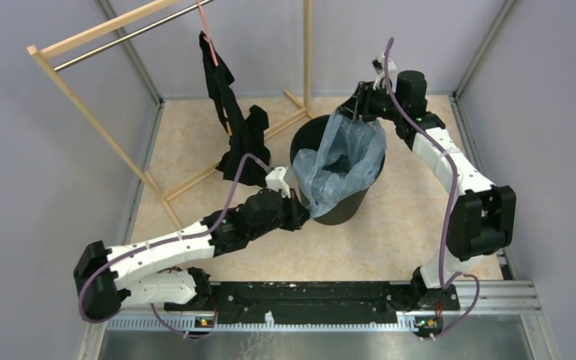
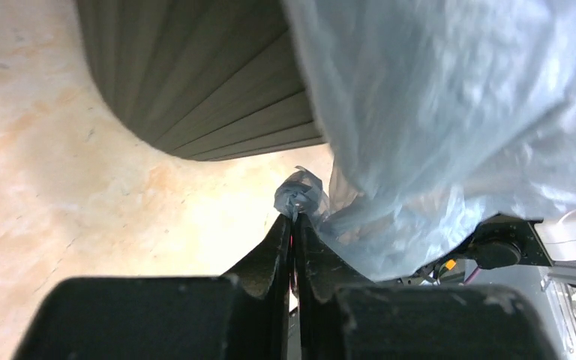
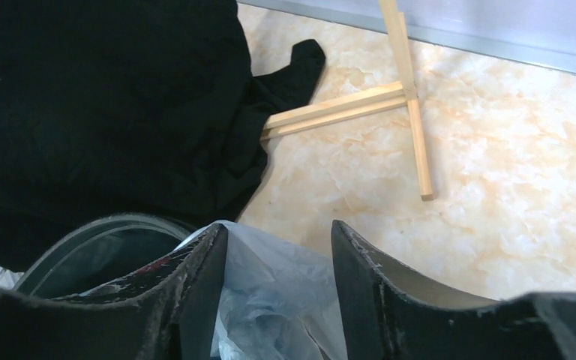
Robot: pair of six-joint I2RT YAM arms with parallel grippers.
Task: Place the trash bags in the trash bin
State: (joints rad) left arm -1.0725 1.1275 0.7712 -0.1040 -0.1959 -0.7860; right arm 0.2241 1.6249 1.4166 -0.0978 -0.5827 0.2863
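The black ribbed trash bin stands mid-table. The pale blue see-through trash bag lies in its mouth and hangs over the near-left rim. My left gripper is at the bin's near-left side, shut on a bunched bit of the bag's edge. The left wrist view shows the gripper pinching a twisted wad, with the bag and the bin's ribbed wall above. My right gripper is over the far rim. In the right wrist view it is open, with bag film between the fingers and draped on the left one.
A black garment hangs from a wooden rack left of the bin, its hem on the table. It also shows in the right wrist view beside the rack's wooden foot. Grey walls enclose the table.
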